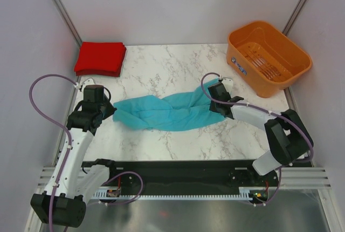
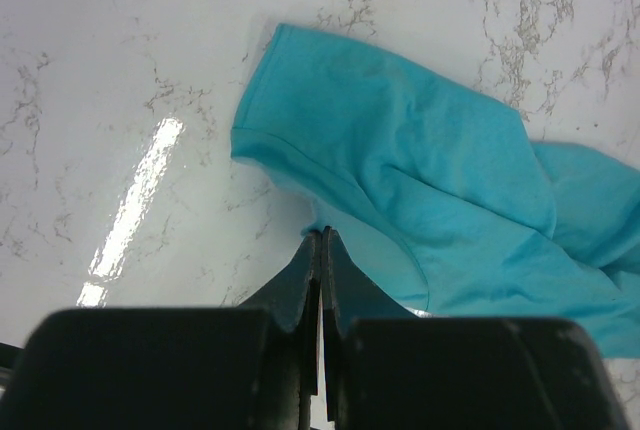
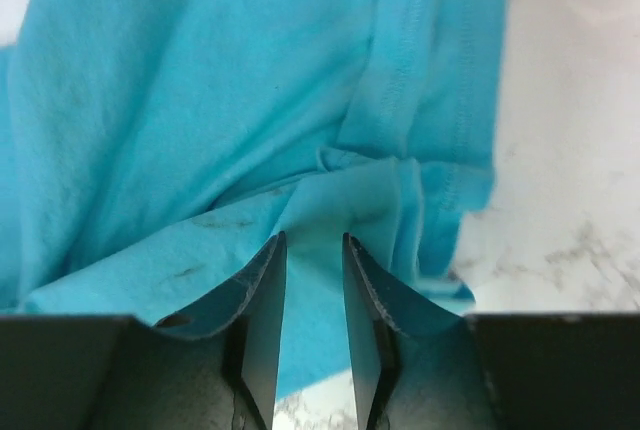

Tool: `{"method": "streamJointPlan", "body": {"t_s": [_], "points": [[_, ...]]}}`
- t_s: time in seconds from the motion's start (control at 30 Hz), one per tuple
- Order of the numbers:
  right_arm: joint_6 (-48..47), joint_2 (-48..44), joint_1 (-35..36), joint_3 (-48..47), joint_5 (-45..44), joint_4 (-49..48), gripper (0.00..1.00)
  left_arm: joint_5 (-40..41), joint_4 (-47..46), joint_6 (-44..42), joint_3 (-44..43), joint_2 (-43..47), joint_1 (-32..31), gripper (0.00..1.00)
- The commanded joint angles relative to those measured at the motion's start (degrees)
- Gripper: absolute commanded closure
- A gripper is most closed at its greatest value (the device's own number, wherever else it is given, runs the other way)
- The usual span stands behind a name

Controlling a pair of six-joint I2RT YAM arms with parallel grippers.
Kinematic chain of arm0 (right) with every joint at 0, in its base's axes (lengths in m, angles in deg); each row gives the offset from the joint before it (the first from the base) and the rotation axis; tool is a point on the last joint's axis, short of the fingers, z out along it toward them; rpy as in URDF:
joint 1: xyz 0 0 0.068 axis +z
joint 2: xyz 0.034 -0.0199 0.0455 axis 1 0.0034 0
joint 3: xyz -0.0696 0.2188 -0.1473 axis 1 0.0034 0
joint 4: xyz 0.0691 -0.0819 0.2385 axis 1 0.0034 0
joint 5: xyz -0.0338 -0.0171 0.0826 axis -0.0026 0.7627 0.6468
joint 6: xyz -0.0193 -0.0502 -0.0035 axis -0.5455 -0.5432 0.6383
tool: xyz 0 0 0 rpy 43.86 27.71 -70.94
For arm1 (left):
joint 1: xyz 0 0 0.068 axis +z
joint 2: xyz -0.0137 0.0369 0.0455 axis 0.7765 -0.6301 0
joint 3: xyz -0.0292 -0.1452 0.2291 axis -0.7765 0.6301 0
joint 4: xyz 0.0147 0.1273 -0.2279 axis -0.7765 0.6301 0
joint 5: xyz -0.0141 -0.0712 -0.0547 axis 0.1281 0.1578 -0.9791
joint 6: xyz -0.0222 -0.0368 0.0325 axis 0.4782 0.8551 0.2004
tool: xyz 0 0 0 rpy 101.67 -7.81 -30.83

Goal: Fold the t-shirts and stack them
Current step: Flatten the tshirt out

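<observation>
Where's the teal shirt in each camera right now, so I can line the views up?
Top: teal shirt lies bunched mid-frame.
Left wrist: shirt runs from centre to right edge.
Right wrist: shirt fills the left and centre.
Shared landmark: the marble table, seen in all three.

Two white arms with bulky black joints, the left arm [image 1: 75, 148] and the right arm [image 1: 250, 114], each carry a looping purple cable [image 1: 39, 105] running alongside the casing. Their fingers [image 3: 262, 290] are plain black wedges, tapering to thin, scuffed tips.
</observation>
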Motion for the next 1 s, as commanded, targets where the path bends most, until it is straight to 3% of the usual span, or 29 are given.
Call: {"method": "streamJointPlan", "body": {"t_s": [0.0, 0.1, 0.2, 0.37, 0.97], "points": [[5.7, -5.3, 0.0, -7.4, -7.6, 14.7, 0.62, 1.2, -2.1, -1.6, 0.2, 0.3, 0.2, 0.98], [10.8, -8.7, -0.2, -6.3, -9.4, 20.2, 0.62, 1.1, -2.2, -1.7, 0.1, 0.7, 0.2, 0.98], [11.7, -12.2, -0.5, -1.8, -5.3, 19.6, 0.69, 0.8, -2.3, -1.7, 0.3, 0.8, 0.2, 0.98], [12.9, -14.3, -0.8, 2.9, -4.9, 19.2, 0.70, 0.2, -2.4, -1.7, 0.5, 1.0, 0.2, 0.98], [14.8, -6.2, -3.8, 9.4, -5.0, 11.4, 0.69, 0.0, -2.4, -1.8, 0.8, 1.9, 0.2, 0.98]]}}
